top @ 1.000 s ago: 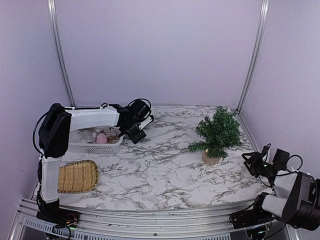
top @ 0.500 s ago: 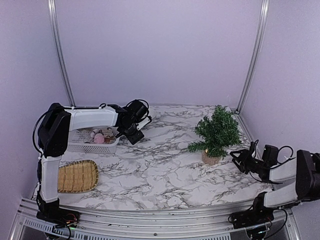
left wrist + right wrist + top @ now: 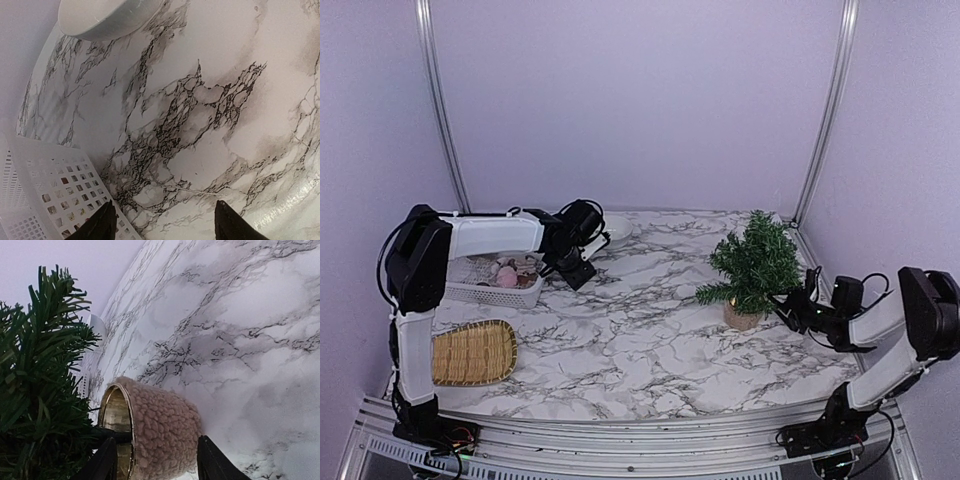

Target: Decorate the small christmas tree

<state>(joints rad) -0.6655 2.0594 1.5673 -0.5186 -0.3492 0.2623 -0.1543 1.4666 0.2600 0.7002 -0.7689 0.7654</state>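
The small christmas tree (image 3: 757, 258) stands in its tan fuzzy pot (image 3: 741, 318) at the right of the marble table. In the right wrist view the tree (image 3: 40, 385) and pot (image 3: 162, 427) fill the lower left. My right gripper (image 3: 788, 306) is open and low, with its fingers just short of the pot (image 3: 157, 465). A white basket (image 3: 490, 291) of ornaments, one a pink ball (image 3: 507, 276), sits at the left. My left gripper (image 3: 572, 272) is open and empty beside the basket's right end (image 3: 165, 227).
A woven bamboo tray (image 3: 475, 352) lies at the front left. A white bowl (image 3: 616, 228) sits at the back, also in the left wrist view (image 3: 107, 17). The basket's perforated wall (image 3: 45, 195) is close to my left finger. Purple walls enclose the table.
My right arm has reached left from the table's right edge until its fingers stand just short of the tree's pot. My left gripper and the basket have shifted slightly left.
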